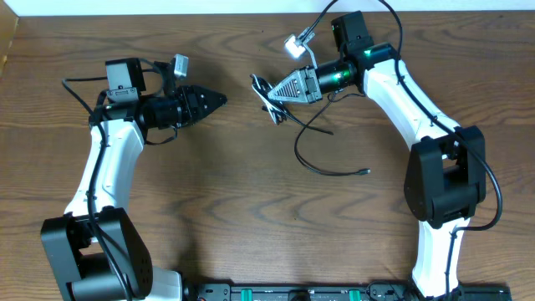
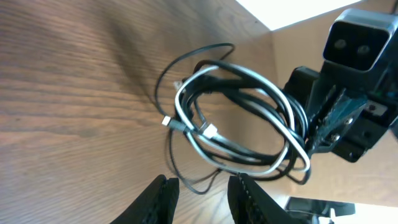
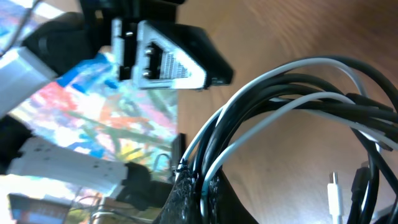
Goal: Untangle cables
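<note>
overhead: the right gripper [image 1: 266,90] is closed on the cables [image 1: 271,104], which bunch at its tips. one loose strand [image 1: 334,173] trails from there toward the near side of the table [image 1: 251,217] and ends in a small plug. we read this hold as an anchor, pinning the knot so a strand can be drawn out. the left gripper [image 1: 219,99] points at the right gripper from the left, with a gap of bare wood between them.

left wrist: the fingers [image 2: 163,198] stand partly apart with nothing between them. the coil hangs ahead of them at the right gripper's tips, black loops wound with one white cable [image 2: 178,107]. a small plug [image 2: 209,131] shows inside the coil on the side away from the right gripper. the left gripper faces the coil's open side, we judge, because the free ends there are the easiest to catch.

right wrist: the right fingers [image 3: 186,199] clamp several black strands and the white one together, and the loops fan out from them. the left gripper sits across from the right gripper, its tips aimed our way.
</note>
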You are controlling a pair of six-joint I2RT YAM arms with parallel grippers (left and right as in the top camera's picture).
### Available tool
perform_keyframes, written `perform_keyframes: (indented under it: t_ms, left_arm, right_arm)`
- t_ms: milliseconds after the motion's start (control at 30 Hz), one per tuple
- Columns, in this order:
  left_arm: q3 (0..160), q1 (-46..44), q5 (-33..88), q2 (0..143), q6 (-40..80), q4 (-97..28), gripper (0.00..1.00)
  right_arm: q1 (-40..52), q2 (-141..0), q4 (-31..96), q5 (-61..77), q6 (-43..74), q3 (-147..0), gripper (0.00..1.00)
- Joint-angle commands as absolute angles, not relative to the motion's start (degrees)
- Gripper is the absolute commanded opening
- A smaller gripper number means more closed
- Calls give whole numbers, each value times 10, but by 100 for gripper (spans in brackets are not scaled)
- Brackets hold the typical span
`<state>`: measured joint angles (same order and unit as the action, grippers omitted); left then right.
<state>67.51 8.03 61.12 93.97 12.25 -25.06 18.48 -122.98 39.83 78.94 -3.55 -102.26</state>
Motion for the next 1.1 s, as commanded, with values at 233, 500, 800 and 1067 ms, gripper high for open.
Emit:
perform_keyframes:
  t_ms: [233, 500, 800, 1067]
  left_arm:
    - [677, 67, 639, 943, 430, -225, 34]
    - [677, 38, 637, 943, 635, -182, 34]
    - [677, -7, 569, 943, 728, -110, 34]
    - [677, -35, 562, 943, 727, -116, 34]
  right_arm:
    - [195, -1225, 397, 871, -70, -1023, 1]
    - [202, -1225, 397, 868, -70, -1023, 1]
    - [211, -1225, 396, 863, -70, -1023, 1]
    - [211, -1225, 389, 859, -69, -1023, 1]
